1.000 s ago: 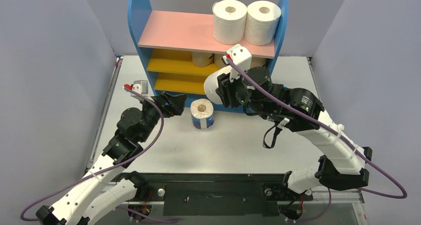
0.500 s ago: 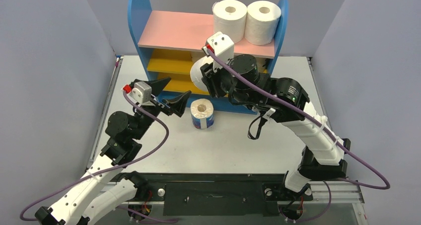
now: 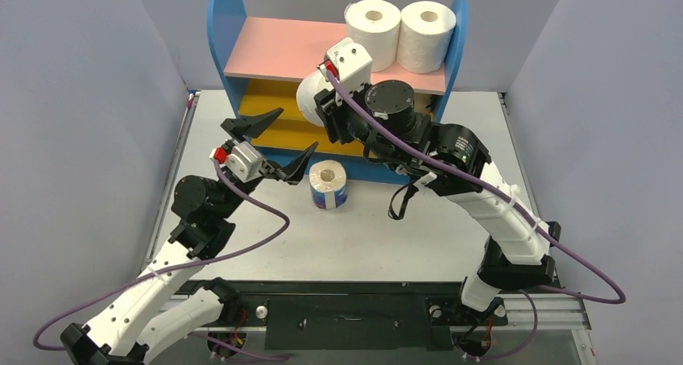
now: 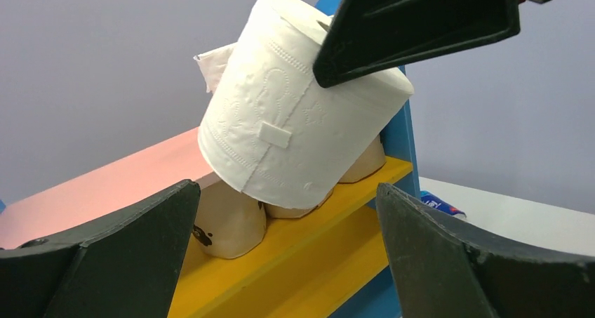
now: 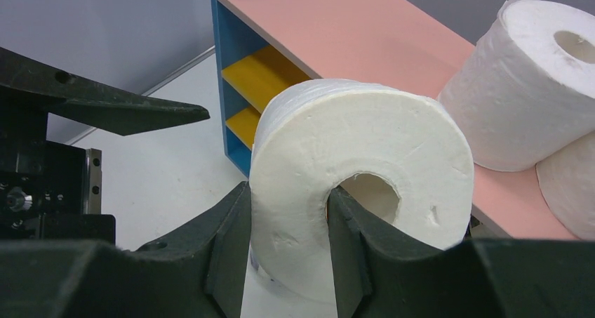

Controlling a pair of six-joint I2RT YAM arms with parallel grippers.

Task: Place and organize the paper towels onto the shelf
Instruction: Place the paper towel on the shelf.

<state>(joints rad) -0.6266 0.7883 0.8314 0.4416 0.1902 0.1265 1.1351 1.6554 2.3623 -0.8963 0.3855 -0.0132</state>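
Two white rolls [image 3: 372, 35] stand on the shelf [image 3: 274, 51] top, three tan rolls [image 4: 228, 223] below. The right gripper [image 5: 288, 220] pinches a third white roll [image 5: 365, 149]; the left gripper [image 3: 288, 133] gapes near one blue-printed roll [image 3: 329, 186].

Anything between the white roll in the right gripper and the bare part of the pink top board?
Nothing visible. The plain white paper towel roll in the right gripper faces bare pink top board; two other white rolls stand at its right end, and the open left gripper sits lower left.
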